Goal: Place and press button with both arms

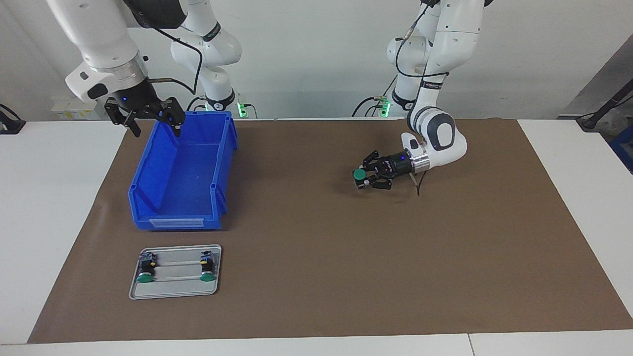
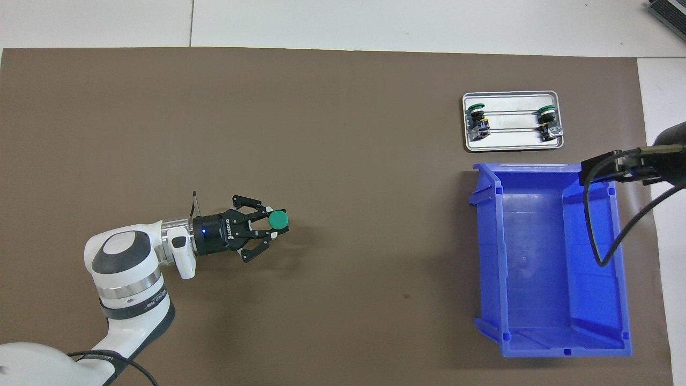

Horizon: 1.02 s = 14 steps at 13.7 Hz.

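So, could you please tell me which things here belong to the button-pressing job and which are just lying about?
Part of the job:
- green button, held in the left gripper over the brown mat
- right gripper, open, over the blue bin's rim

Lying about:
- blue bin, nothing visible inside
- metal tray with two spare buttons

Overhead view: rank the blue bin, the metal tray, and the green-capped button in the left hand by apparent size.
1. Blue bin, by far the largest.
2. Metal tray, much smaller.
3. Button in the left hand, smallest; it may sit slightly nearer the camera, but the order holds.
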Motion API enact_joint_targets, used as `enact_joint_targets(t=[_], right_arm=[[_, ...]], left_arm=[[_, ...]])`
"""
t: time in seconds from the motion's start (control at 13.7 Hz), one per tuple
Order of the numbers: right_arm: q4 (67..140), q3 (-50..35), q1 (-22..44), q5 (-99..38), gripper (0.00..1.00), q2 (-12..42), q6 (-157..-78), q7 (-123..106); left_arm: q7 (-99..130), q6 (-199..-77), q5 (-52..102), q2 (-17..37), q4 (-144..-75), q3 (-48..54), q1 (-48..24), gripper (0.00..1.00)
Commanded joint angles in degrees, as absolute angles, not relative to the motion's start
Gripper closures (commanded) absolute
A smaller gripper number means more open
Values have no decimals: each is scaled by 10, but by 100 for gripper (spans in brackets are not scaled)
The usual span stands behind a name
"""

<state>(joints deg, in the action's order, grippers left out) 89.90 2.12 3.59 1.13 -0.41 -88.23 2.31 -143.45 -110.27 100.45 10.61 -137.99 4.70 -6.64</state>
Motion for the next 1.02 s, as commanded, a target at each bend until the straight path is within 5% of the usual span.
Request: enact_joint_targets(t=[0.0,0.22,0.58,0.66,0.8,0.95], right_arm=[[909,15,31,12,0,-15,-879,31],[909,15,31,12,0,-15,-879,31],[909,15,31,12,0,-15,-879,31],[909,15,30,12,0,-15,-879,31],[909,15,31,12,0,-15,-879,31],[909,15,31,12,0,-15,-879,31]], left_arm=[[-1469,-1096,1022,111,-1390,44,-72,76],[-1540,-1046,1024,176,-1383,43,-62,73],[-1555,-1024,1027,182,-1386,41,-60,71],[-1555,-1024,1027,181,-1387,41,-60,65],[-1556,-1024,1027,181,-1388,41,-56,30],[-1556,-1020,1027,181,-1388,40,-48,22]])
